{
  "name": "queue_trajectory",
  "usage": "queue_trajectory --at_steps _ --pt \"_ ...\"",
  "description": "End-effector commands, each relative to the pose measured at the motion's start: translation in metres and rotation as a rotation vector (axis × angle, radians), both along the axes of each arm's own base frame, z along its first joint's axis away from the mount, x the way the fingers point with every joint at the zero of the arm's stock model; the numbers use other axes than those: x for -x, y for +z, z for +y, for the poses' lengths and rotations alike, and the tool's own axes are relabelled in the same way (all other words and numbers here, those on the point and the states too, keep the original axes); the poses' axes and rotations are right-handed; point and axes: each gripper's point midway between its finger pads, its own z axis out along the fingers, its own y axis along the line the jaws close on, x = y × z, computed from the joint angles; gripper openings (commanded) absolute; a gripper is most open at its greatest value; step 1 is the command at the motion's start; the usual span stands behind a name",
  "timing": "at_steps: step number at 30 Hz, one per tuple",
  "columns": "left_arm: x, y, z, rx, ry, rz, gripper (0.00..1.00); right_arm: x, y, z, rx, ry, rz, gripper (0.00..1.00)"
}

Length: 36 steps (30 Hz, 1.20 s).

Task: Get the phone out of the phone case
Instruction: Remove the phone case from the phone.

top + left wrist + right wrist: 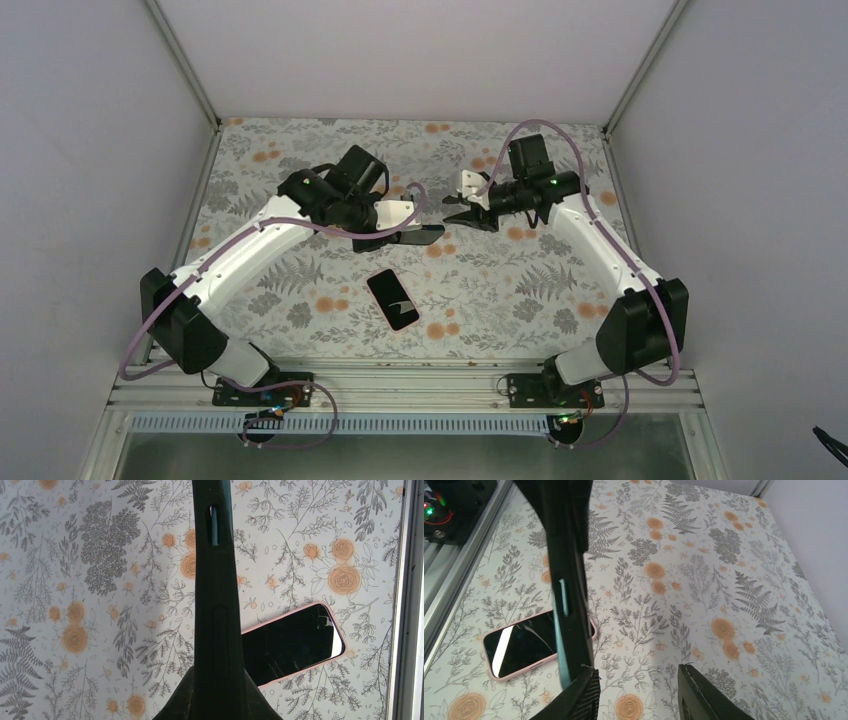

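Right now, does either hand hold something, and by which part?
The left hand holds the dark phone case by one end. The right hand is open, holding nothing.

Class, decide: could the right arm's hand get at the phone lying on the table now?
Probably yes. The right hand is open and empty, and the phone lies uncovered on the table. The dark case in the left hand hangs nearby, so steer around it.

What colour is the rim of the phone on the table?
Pink rim; best in left wrist view.
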Motion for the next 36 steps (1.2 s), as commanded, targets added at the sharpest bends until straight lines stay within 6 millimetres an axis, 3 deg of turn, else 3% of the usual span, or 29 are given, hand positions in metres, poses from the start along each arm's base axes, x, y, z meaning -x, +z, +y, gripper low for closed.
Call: queue_trajectory --at_steps 1,10,23,28,36 --pt "-0.006 0.021 -0.005 0.060 0.000 -0.065 0.02 0.012 -0.009 -0.006 0.016 0.010 0.017 0.40" --pt "-0.008 0.027 -0.007 0.069 0.005 -0.067 0.02 0.016 -0.018 -0.006 0.009 0.013 0.028 0.39" --pt "0.000 0.039 -0.016 0.119 -0.027 -0.033 0.02 0.004 -0.025 -0.002 0.011 0.006 0.031 0.38" --pt "0.019 0.039 -0.029 0.154 -0.092 0.049 0.02 -0.004 -0.021 -0.001 0.012 -0.012 0.009 0.38" --pt "0.023 0.034 -0.037 0.147 -0.111 0.057 0.02 -0.009 -0.005 0.008 -0.017 0.002 0.013 0.38"
